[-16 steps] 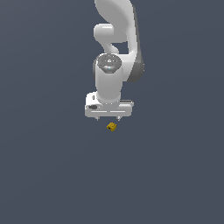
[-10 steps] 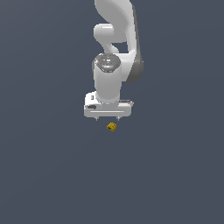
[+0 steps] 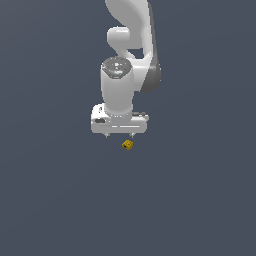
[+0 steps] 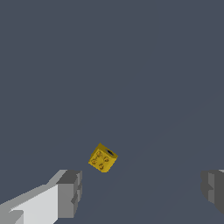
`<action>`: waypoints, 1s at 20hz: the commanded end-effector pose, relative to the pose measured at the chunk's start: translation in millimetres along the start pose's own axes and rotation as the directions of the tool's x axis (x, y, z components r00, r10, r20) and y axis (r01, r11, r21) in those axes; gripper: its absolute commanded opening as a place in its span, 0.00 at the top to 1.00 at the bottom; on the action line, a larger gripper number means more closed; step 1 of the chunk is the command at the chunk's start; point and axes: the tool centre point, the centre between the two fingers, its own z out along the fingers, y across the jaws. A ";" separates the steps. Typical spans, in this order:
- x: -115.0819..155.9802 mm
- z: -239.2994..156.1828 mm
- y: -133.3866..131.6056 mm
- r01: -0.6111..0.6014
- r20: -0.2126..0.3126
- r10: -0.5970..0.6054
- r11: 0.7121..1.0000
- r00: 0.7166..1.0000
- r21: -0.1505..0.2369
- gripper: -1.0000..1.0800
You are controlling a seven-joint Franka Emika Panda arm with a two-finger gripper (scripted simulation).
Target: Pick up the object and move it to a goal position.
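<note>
Mustard-yellow cube [image 4: 103, 158] – spotted top – white hand [image 3: 119, 135], grey fingertips [image 4: 70, 193].

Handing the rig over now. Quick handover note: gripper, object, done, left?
Gripper: open, empty, fingers spread wide, hanging above the floor.
Object: the tiny mustard-yellow cube with dark spots lies on the plain dark grey floor, apart from both fingers, beyond the gap between them in the wrist view.
Done: arm brought close to the cube.
Left: line up over it, descend, grasp, carry to goal. No goal marker shows in either view.
</note>
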 end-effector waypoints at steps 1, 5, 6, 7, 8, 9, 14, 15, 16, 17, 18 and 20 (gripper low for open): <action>-0.3 0.9 -0.7 0.005 0.001 -0.005 1.000 1.000 0.000 0.04; -1.3 4.2 -1.4 0.031 0.001 -0.031 1.000 1.000 0.000 0.04; -1.7 5.3 -1.5 0.040 0.000 -0.040 0.999 0.999 -0.001 0.04; -2.1 6.6 -1.6 0.052 0.000 -0.052 0.999 0.999 -0.001 0.04; -2.5 8.1 -1.8 0.064 0.000 -0.064 0.998 0.998 -0.001 0.04; -3.1 9.8 -2.1 0.078 0.000 -0.078 0.997 0.997 -0.001 0.04; -6.9 20.8 -4.3 0.169 -0.001 -0.169 0.986 0.986 -0.002 0.04; -7.8 23.5 -4.9 0.191 -0.002 -0.191 0.982 0.982 -0.002 0.04; -8.9 26.3 -5.5 0.215 -0.002 -0.215 0.977 0.977 -0.002 0.04; -10.0 29.3 -6.2 0.240 -0.002 -0.240 0.971 0.971 -0.002 0.04; -11.2 32.5 -7.0 0.266 -0.003 -0.266 0.964 0.964 -0.002 0.04; -13.8 39.1 -8.7 0.321 -0.004 -0.321 0.947 0.947 -0.002 0.04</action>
